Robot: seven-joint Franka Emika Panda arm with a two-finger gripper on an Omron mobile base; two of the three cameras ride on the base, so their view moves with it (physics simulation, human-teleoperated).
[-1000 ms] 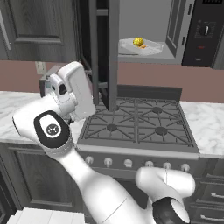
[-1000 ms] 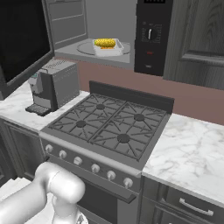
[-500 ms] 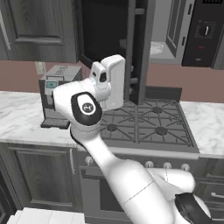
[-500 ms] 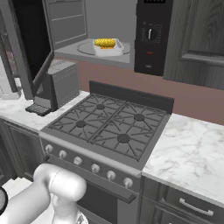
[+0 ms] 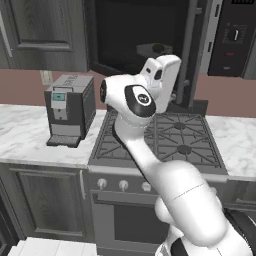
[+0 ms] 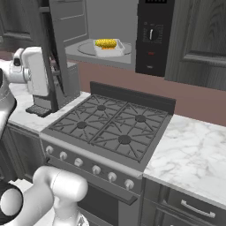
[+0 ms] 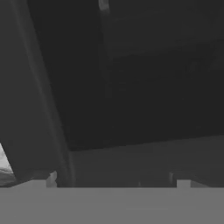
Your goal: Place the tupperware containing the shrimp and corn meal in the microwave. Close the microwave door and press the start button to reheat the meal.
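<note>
The tupperware [image 6: 109,46] with the yellow corn and shrimp meal [image 6: 106,43] rests on the round turntable inside the microwave [image 6: 102,27]. The microwave door [image 5: 142,37] is swung partway round, and the tupperware shows dimly through its dark glass in the left base view. In the right base view the door [image 6: 56,57] appears nearly edge-on. My white hand [image 5: 161,76] presses against the door's outer face. My gripper [image 7: 113,181] faces the dark glass very close, with the tips wide apart and nothing between them. The control panel with its dial [image 6: 153,36] is right of the cavity.
A gas stove [image 5: 160,135] lies below the microwave. A grey coffee machine [image 5: 69,107] stands on the marble counter [image 5: 25,135] to the left. Dark cabinet doors [image 6: 198,35] flank the microwave. More marble counter [image 6: 194,154] runs right of the stove.
My arm has swung to the right and carried the microwave door with it from wide open to partway round. In the left base view the door now is in front of the tupperware.
</note>
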